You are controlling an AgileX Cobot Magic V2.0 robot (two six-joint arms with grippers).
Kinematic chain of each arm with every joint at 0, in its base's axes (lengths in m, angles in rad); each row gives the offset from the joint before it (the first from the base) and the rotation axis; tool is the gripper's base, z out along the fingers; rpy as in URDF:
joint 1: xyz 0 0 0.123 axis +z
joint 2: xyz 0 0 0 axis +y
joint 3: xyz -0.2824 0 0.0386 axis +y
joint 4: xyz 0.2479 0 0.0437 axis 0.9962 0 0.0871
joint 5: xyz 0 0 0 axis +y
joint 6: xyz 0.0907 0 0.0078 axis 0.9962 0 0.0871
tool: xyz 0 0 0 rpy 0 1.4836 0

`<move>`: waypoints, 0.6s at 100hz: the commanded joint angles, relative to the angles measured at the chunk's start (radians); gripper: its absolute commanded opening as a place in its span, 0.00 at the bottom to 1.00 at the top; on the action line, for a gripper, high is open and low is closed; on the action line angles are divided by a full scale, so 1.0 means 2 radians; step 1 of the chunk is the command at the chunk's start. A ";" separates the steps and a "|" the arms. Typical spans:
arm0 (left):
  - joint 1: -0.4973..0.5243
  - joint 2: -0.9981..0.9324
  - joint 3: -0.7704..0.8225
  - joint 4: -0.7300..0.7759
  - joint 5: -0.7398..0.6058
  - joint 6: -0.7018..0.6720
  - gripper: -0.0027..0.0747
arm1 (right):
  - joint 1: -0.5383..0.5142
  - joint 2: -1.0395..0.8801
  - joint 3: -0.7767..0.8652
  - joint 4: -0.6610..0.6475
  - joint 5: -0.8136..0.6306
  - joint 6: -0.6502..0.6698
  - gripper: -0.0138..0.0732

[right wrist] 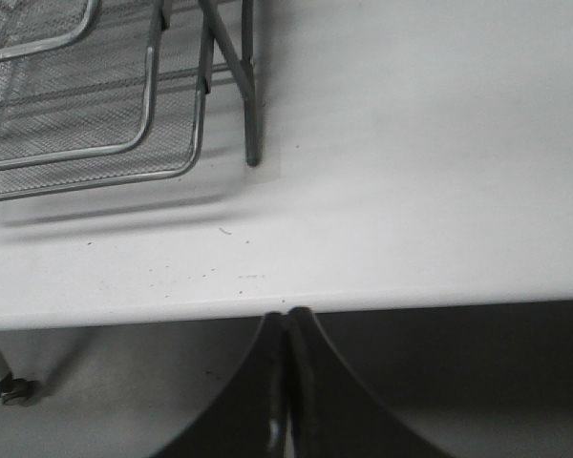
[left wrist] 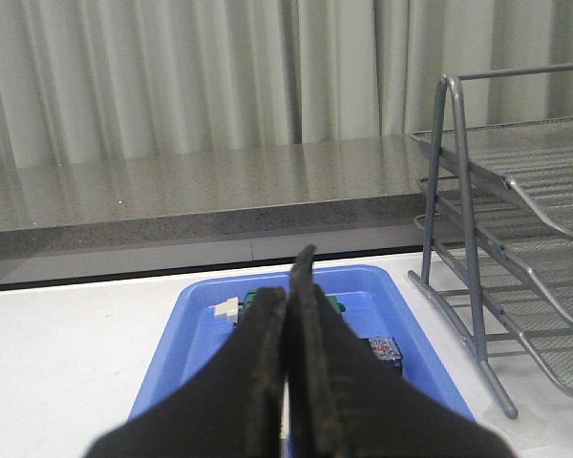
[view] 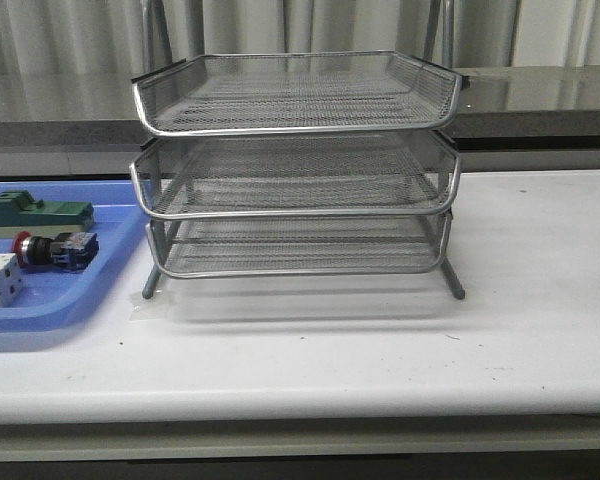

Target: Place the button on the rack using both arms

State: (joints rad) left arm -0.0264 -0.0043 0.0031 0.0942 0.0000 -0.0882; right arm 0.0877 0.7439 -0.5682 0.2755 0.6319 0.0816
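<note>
The button (view: 55, 250), red cap and blue-black block, lies on its side in the blue tray (view: 110, 270) at the table's left. In the left wrist view only its block end (left wrist: 386, 351) shows past the fingers. The three-tier wire rack (view: 298, 165) stands mid-table with nothing on its tiers. My left gripper (left wrist: 296, 272) is shut and empty, held before the tray on its near side. My right gripper (right wrist: 288, 315) is shut and empty, off the table's front edge, with the rack's corner and leg (right wrist: 250, 105) ahead of it. Neither arm shows in the front view.
In the blue tray also lie a green block (view: 35, 211) and a white cube-like block (view: 0, 280). A grey counter (view: 540, 95) and curtains run behind the table. The white table (view: 520, 300) stretches to the right of the rack.
</note>
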 commanded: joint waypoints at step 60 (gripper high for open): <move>0.001 -0.016 0.017 -0.005 -0.043 -0.006 0.01 | 0.000 0.052 -0.018 0.095 -0.034 -0.002 0.82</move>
State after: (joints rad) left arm -0.0264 -0.0043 0.0031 0.0942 0.0000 -0.0882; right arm 0.0877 0.8516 -0.5682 0.4112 0.6218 0.0834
